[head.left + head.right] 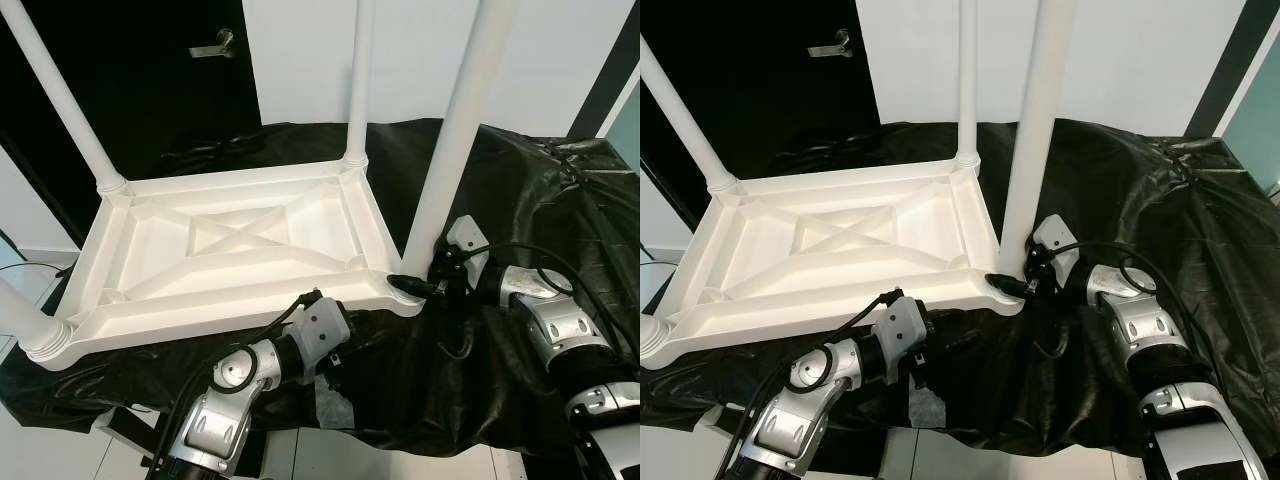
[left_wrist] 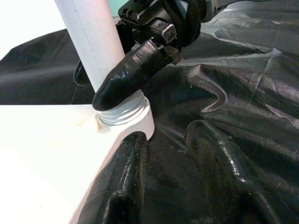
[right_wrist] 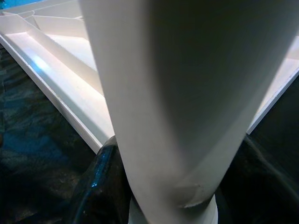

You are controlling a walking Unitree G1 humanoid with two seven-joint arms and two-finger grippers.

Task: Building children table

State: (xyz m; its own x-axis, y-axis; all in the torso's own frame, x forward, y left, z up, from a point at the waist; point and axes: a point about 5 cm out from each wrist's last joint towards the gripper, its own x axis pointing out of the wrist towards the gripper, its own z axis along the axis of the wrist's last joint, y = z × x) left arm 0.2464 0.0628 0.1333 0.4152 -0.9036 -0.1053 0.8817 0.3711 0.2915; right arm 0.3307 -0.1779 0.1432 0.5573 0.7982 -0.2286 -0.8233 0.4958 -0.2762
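Underneath, black sheeting (image 1: 520, 200) drapes beneath upturned tabletop (image 1: 230, 250).

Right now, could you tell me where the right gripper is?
The right gripper is around the base of the white plastic table leg at the upturned white tabletop's near right corner.

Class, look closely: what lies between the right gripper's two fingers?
The near-right table leg, just above its threaded base; the right gripper closes around it in the left wrist view.
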